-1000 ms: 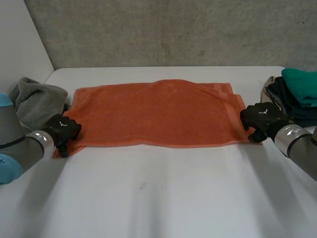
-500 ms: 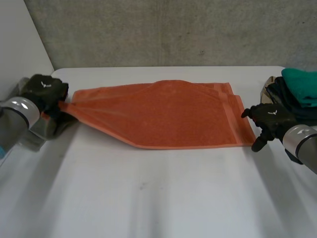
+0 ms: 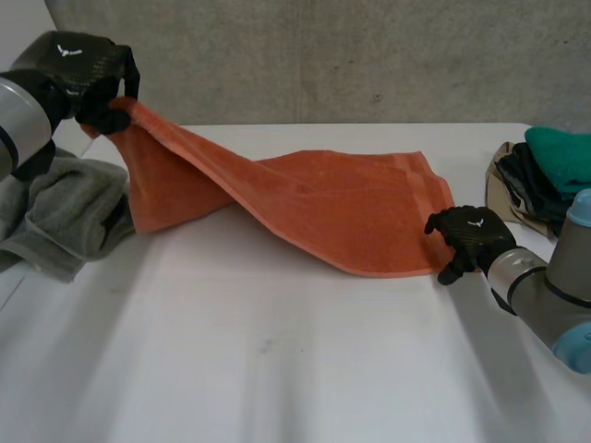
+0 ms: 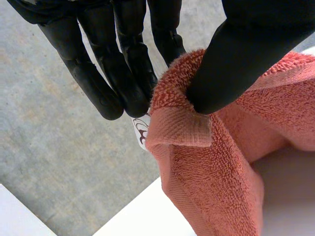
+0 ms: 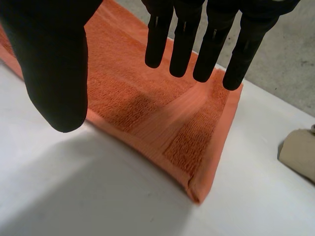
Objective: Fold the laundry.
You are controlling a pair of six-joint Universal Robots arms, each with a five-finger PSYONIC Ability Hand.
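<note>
Now the orange towel [image 3: 323,198] is half off the bench [image 3: 277,369]. The left robot hand [image 3: 78,69], pinching the towel's left corner between thumb and fingers, has lifted it high within the last second. The right robot hand [image 3: 469,242] has let go and sits fingers straight by the near right corner. The fold probably carries left end over right.

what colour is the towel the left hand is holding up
Orange; the towel shows it best in the head view.
</note>
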